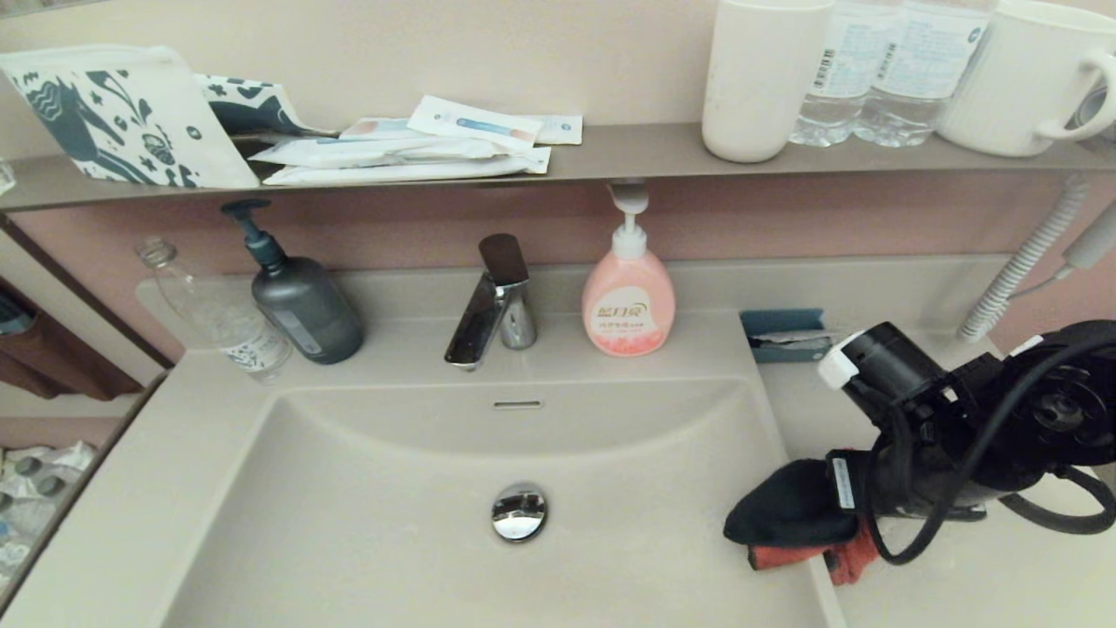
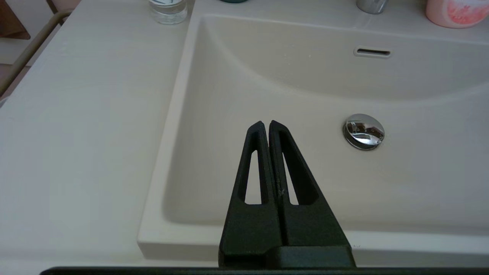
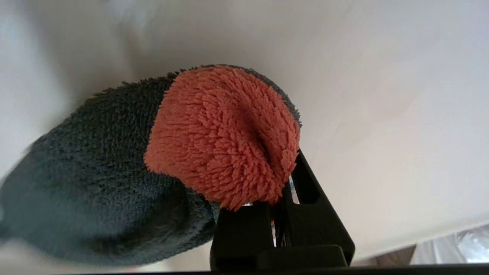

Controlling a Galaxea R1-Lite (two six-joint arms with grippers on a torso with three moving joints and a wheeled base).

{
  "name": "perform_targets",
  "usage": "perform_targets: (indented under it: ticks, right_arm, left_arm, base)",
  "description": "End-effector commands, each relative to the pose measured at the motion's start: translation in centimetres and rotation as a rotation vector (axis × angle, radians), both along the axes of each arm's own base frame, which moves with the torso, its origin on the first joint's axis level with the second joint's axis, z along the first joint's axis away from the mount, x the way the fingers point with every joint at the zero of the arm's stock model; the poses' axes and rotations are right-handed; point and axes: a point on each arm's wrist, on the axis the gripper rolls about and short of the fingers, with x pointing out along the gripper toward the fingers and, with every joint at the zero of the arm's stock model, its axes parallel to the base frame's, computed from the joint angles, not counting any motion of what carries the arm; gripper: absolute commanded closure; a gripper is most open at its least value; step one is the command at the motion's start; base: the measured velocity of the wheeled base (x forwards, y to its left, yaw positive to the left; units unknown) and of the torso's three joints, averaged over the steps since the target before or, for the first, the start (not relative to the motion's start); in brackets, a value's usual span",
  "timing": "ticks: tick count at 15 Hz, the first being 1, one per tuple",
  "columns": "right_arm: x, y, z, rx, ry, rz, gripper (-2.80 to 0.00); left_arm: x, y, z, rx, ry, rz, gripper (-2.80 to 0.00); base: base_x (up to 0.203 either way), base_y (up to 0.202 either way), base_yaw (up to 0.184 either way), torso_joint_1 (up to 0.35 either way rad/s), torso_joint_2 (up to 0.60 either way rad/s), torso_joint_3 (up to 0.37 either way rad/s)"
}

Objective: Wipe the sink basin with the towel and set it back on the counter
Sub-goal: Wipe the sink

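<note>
The towel (image 1: 789, 513) hangs bunched at the right rim of the sink basin (image 1: 392, 523), dark grey side up with a red-orange edge underneath. My right gripper (image 1: 853, 510) is shut on it from the counter (image 1: 959, 580) side. In the right wrist view the towel (image 3: 214, 141) covers the fingertips of the right gripper (image 3: 284, 170), with a pale surface behind. My left gripper (image 2: 266, 124) is shut on nothing and hovers over the basin (image 2: 305, 95) near its front left. It is out of the head view. The chrome drain plug (image 1: 519, 512) and the overflow slot (image 1: 517, 405) are uncovered.
Behind the basin stand a chrome faucet (image 1: 491, 301), a pink soap pump (image 1: 629, 305), a grey pump bottle (image 1: 301, 301) and a clear bottle (image 1: 218, 314). A blue holder (image 1: 785, 334) sits back right. The shelf (image 1: 610, 148) above carries a patterned pouch, packets, cups and bottles.
</note>
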Motion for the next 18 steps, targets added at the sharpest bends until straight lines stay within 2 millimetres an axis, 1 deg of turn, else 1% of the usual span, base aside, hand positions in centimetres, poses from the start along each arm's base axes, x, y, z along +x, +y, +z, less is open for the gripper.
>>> perform_targets:
  ticks: [1,4,8,10,12,13,15,16,18]
  right_arm:
    - [1.3,-0.6,-0.4,-0.008,0.008,-0.036,0.0]
    - [3.2,-1.2,-0.4,-0.003,-0.007,-0.075,0.0]
    - [5.4,-1.4,1.0,0.024,-0.074,-0.109,0.0]
    - [6.1,-1.3,1.9,0.03,-0.113,-0.12,0.0]
    - [6.4,-1.1,2.9,0.047,-0.148,-0.118,0.0]
    - [6.2,-1.0,3.2,0.05,-0.152,-0.114,0.0]
    - [4.3,-0.5,4.9,0.056,-0.153,-0.079,0.0]
    - [3.1,0.0,5.9,0.068,-0.16,-0.057,0.0]
    - [-0.3,1.3,8.6,0.108,-0.174,0.012,0.0]
  left_arm:
    - [0.0,0.0,0.0,-0.001,0.001,0.0,0.0]
    - [0.0,0.0,0.0,-0.001,0.001,0.0,0.0]
    - [0.0,0.0,0.0,0.0,0.0,0.0,0.0]
    - [0.0,0.0,0.0,-0.001,0.001,0.0,0.0]
    - [0.0,0.0,0.0,-0.001,0.0,0.0,0.0]
    - [0.0,0.0,0.0,-0.001,0.001,0.0,0.0]
    - [0.0,0.0,0.0,0.0,0.001,0.0,0.0]
    - [0.0,0.0,0.0,-0.001,0.001,0.001,0.0]
    - [0.0,0.0,0.0,-0.001,0.001,0.0,0.0]
  base:
    - [0.0,0.0,0.0,0.0,0.0,0.0]
    - [0.0,0.0,0.0,0.0,0.0,0.0]
    - [0.0,0.0,0.0,0.0,0.0,0.0]
    - [0.0,0.0,0.0,0.0,0.0,0.0]
    - [0.0,0.0,0.0,0.0,0.0,0.0]
    - [0.0,0.0,0.0,0.0,0.0,0.0]
    - [0.0,0.0,0.0,0.0,0.0,0.0]
    - [0.0,0.0,0.0,0.0,0.0,0.0]
    - [0.0,0.0,0.0,0.0,0.0,0.0]
